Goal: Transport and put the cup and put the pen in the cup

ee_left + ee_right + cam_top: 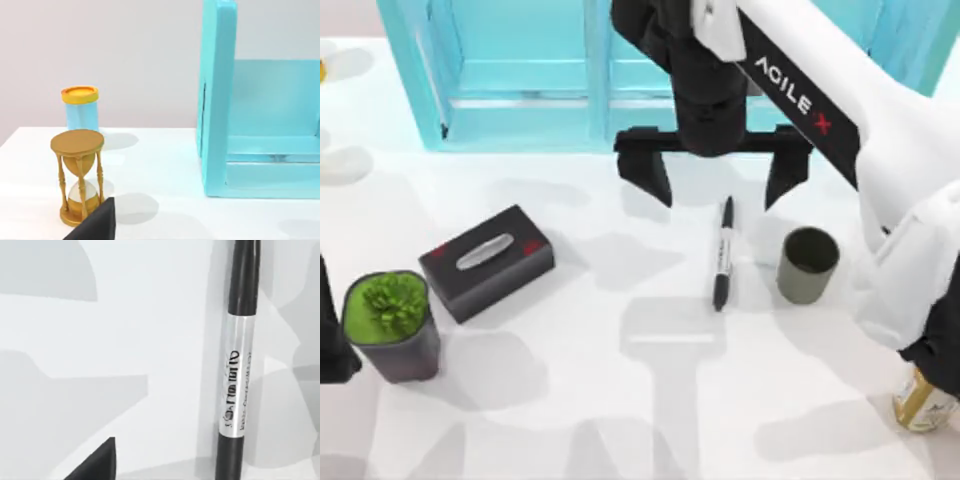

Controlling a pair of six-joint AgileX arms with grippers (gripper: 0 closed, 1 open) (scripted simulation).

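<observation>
Right tool (718, 185), fingers spread wide, hovers upper centre over the pen (723, 252); next, descend and grip it beside the cup (807, 264).

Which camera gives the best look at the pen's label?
The right wrist view: the pen lies close below, its silver band and print plain. The top view shows the whole pen beside the cup, label tiny.
</observation>
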